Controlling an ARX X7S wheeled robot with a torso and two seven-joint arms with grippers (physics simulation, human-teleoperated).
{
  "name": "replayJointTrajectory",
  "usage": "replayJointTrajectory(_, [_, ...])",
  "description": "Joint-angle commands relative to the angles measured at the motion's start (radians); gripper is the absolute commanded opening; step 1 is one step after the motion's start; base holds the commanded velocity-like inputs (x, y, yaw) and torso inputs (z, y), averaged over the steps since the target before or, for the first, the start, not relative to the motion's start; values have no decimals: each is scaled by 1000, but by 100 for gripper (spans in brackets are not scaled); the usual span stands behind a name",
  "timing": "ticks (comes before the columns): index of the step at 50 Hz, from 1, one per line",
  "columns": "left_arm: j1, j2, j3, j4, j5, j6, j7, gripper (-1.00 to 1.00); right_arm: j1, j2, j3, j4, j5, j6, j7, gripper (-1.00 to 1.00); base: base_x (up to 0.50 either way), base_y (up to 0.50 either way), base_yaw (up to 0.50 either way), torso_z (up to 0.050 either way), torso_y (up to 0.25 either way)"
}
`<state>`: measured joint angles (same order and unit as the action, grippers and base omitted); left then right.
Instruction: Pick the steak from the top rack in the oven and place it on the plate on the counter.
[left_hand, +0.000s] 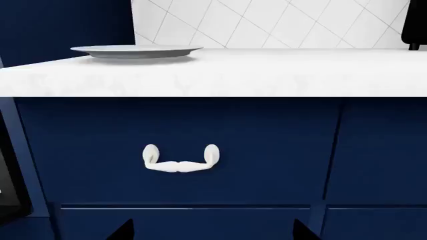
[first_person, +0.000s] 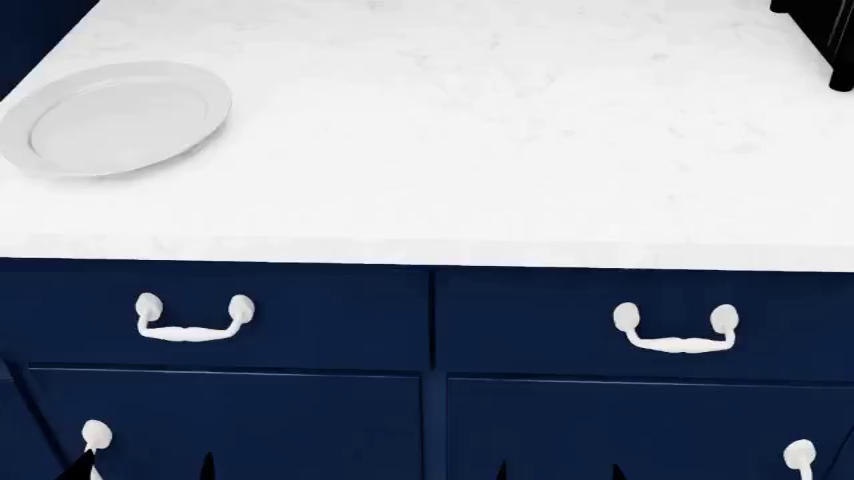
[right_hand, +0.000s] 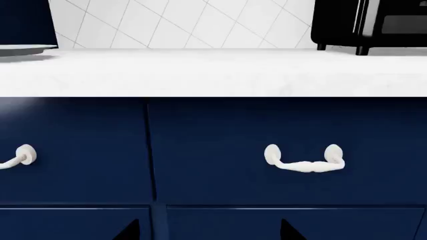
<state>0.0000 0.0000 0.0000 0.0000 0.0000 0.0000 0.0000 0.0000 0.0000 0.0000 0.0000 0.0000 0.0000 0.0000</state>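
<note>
The white plate (first_person: 118, 118) sits empty on the white marble counter (first_person: 481, 130) at its far left. It also shows in the left wrist view (left_hand: 137, 50) and at the edge of the right wrist view (right_hand: 23, 49). The steak is out of view. No oven cavity or rack shows. My left gripper (left_hand: 213, 233) is open and empty, low in front of the navy drawers, below the counter edge. My right gripper (right_hand: 210, 233) is open and empty at the same height. In the head view only the dark fingertips of the left gripper (first_person: 144, 470) and right gripper (first_person: 558, 472) show.
A black appliance on short feet (right_hand: 370, 22) stands on the counter at the far right, also seen in the head view (first_person: 821, 30). Navy drawers with white handles (first_person: 195, 318) (first_person: 674, 330) face me. A white tiled wall (left_hand: 267, 22) backs the counter. A dark panel (left_hand: 10, 190) borders the cabinets.
</note>
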Motion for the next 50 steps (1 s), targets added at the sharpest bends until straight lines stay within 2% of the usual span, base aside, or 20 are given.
replayJointTrajectory(1, [1,-18,15,5,-14,-21,-19,100,5,17,-24,11,15,-7,13,100,0,0,0,0,0])
replayJointTrajectory(7, [8,-40,49,18,-8,-13,-44,100,-2,36,-36,-18,53,24,41,100,0,0,0,0,0])
replayJointTrajectory(9, [26,-46,53,31,-17,58,-44,100,-4,42,-48,-39,42,44,55,100,0,0,0,0,0])
replayJointTrajectory(12, [14,-43,36,100,-26,-13,-83,100,-23,56,-62,-155,51,89,51,100,0,0,0,0,0])
replayJointTrajectory(15, [-27,-58,31,265,-52,-199,-94,100,17,65,-62,-342,81,243,60,100,0,0,0,0,0])
replayJointTrajectory(20, [-220,-92,41,591,-46,-580,-123,100,156,68,-72,-567,95,516,86,100,0,0,0,0,0])
replayJointTrajectory(25, [-373,-89,51,770,-61,-823,-136,100,275,61,-61,-726,144,723,110,100,0,0,0,0,0])
replayJointTrajectory(30, [-587,-62,28,922,-97,-1080,-159,100,503,65,-20,-903,194,1004,136,100,0,0,0,0,0])
replayJointTrajectory(33, [-644,-60,24,949,-109,-1121,-163,100,637,57,8,-966,234,1149,143,100,0,0,0,0,0])
replayJointTrajectory(36, [-649,-60,20,958,-118,-1118,-166,100,697,44,32,-993,261,1206,150,100,0,0,0,0,0])
replayJointTrajectory(46, [-644,-68,19,962,-139,-1107,-180,100,683,55,46,-991,290,1177,166,100,0,0,0,0,0])
replayJointTrajectory(50, [-650,-76,23,967,-143,-1110,-189,100,685,52,70,-990,310,1175,169,100,-117,500,0,0,0])
